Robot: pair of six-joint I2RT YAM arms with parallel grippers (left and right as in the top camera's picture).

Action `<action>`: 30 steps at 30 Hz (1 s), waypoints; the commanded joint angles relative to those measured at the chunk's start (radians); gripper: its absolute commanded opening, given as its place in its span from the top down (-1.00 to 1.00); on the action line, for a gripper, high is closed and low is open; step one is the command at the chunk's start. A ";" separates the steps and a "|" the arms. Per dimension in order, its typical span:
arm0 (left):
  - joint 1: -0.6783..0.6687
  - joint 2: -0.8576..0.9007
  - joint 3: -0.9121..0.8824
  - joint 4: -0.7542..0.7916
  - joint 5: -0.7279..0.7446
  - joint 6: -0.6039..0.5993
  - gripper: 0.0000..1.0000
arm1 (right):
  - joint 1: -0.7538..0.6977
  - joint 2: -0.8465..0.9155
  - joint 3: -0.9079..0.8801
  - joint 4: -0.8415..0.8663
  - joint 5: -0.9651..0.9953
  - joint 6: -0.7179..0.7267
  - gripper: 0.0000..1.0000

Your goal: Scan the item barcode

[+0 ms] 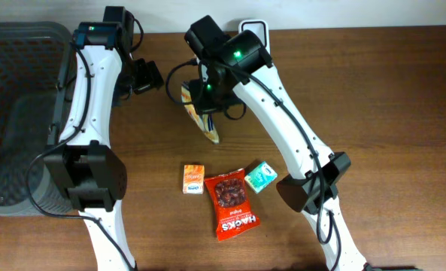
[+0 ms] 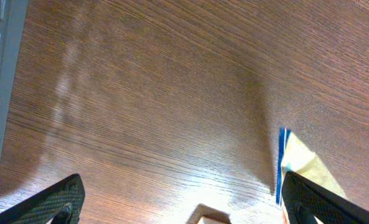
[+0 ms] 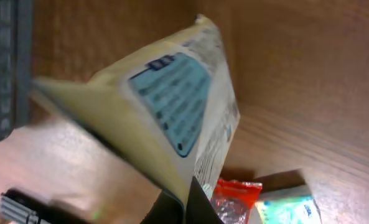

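Yellow packet point(image 1: 201, 114), the item to be scanned, was gripped at one end by the right claw point(image 1: 207, 94), whose jaws were closed on its edge. It was held tilted over the far middle of the worktop point(image 1: 388, 90), between the two arms. Whether its lower tip touched the wood could not be told. In the right wrist view, a pale blue printed panel on the packet faced the camera. The left claw point(image 2: 184, 200) stood just beside the packet, well above bare wood, with its jaws spread wide and nothing between them. Nearer the front edge lay three other goods, well apart from the packet: an orange carton point(image 1: 193, 178), a red pouch point(image 1: 231, 205) and a teal sachet point(image 1: 261, 177). The pouch lay between the other two. A grey basket point(image 1: 12, 113) occupied the left end of the worktop.
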State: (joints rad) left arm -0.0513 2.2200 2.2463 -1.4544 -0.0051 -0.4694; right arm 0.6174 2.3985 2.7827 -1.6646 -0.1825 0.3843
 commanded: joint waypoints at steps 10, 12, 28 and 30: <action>-0.001 -0.008 0.011 -0.003 -0.011 -0.008 -0.99 | -0.500 -0.007 -0.345 0.030 0.182 -0.074 0.92; -0.001 -0.008 0.011 0.000 -0.011 -0.008 -0.99 | -0.585 -0.016 -0.334 0.014 0.225 -0.074 0.92; -0.007 -0.008 0.011 0.005 -0.010 -0.008 -0.99 | -0.563 -0.069 -0.455 0.017 0.151 0.588 -0.97; -0.008 -0.008 0.011 0.005 -0.010 -0.008 -0.99 | -0.546 -0.069 -0.551 0.068 0.166 0.731 -0.97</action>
State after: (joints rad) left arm -0.0540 2.2200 2.2463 -1.4506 -0.0051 -0.4694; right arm 0.0547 2.3569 2.3192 -1.6329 -0.0685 0.8364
